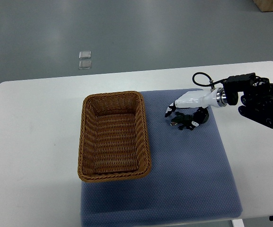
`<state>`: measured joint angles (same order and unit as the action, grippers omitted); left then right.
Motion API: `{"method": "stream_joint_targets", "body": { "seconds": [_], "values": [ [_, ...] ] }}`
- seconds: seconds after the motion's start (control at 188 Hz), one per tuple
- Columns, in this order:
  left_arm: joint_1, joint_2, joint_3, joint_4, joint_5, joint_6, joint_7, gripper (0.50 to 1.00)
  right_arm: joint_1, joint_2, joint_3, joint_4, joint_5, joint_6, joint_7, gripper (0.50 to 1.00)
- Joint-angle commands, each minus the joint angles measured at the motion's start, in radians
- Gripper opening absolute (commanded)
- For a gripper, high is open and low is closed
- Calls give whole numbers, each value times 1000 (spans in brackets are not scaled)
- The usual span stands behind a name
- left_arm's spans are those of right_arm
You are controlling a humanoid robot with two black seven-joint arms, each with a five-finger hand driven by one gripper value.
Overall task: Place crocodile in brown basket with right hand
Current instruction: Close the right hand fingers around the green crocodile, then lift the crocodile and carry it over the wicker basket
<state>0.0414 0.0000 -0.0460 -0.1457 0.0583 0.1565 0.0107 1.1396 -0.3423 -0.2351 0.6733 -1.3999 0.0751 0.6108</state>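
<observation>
We found the crocodile (186, 123) lying on the blue mat (183, 165) to the right of the brown basket (113, 137), well apart from its rim. Our right robot hand (181, 109) sat over it, fingers curling down around the toy, though we could not tell whether they had closed firmly. To do this step well, we judged a snug hold on the body was needed before lifting clear of the mat toward the basket.

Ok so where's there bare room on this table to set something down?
The white table left of the brown basket is bare, as is the blue mat below the crocodile. The basket is empty inside. It's crowded only where the right robot hand meets the crocodile.
</observation>
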Motion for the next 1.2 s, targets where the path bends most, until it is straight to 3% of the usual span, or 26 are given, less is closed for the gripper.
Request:
{"method": "stream_joint_targets", "body": {
  "seconds": [0.0, 0.366, 0.85, 0.993, 1.195],
  "values": [
    [0, 0, 0, 0, 0, 0, 0, 1000, 0, 0, -1, 0, -1, 0, 0, 742],
    [0, 0, 0, 0, 0, 0, 0, 1000, -1, 0, -4, 0, -1, 0, 0, 719],
    [0, 0, 0, 0, 0, 0, 0, 1000, -3, 0, -3, 0, -2, -20, 0, 545],
    [0, 0, 0, 0, 0, 0, 0, 1000, 0, -1, -3, 0, -2, -25, 0, 509],
    [0, 0, 0, 0, 0, 0, 0, 1000, 9, -1, 3, 2, -1, -25, 0, 500]
  ]
}}
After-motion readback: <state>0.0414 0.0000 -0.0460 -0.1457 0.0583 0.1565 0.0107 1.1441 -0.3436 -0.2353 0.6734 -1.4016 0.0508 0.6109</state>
